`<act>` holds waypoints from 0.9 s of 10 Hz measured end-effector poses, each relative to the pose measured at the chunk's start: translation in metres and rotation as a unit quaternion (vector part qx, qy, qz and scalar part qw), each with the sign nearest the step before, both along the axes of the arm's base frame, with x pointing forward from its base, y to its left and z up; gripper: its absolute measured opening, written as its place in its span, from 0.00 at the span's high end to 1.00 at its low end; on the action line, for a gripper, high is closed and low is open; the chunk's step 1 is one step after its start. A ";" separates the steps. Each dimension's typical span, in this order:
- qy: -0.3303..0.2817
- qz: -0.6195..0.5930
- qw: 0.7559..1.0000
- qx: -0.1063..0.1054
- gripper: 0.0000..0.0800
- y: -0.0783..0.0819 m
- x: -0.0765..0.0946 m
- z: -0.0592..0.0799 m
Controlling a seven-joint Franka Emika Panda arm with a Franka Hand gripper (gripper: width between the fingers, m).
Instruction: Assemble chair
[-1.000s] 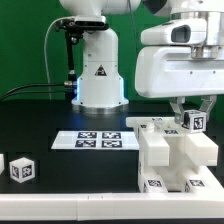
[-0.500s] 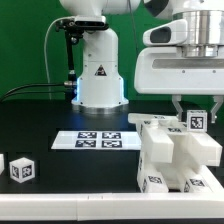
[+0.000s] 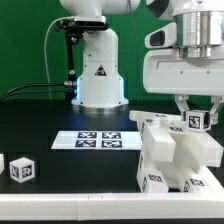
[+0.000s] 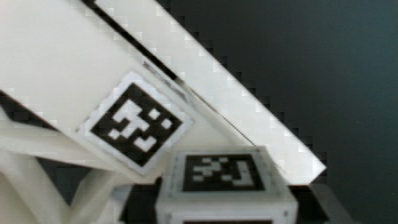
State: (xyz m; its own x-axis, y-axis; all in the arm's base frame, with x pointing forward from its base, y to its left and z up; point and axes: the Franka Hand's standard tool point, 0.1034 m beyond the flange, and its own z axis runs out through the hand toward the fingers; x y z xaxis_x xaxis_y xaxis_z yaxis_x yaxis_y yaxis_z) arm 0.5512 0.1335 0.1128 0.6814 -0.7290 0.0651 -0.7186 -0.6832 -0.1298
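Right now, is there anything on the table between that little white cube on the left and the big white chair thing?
Only the marker board, set slightly further back; otherwise bare black table separates the cube from the chair in the exterior view.

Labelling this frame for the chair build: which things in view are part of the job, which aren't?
Part of the job:
- stepped white chair assembly
- small tagged block between the fingers of the gripper
- loose tagged cube at the exterior view's left

Not part of it:
- marker board
- black table
- robot base
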 end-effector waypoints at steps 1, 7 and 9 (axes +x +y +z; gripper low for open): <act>0.000 0.003 1.000 0.000 0.65 0.000 0.000 0.000; 0.015 0.192 0.981 -0.026 0.19 -0.003 0.000 0.001; -0.002 0.251 0.967 -0.037 0.19 -0.001 -0.001 0.003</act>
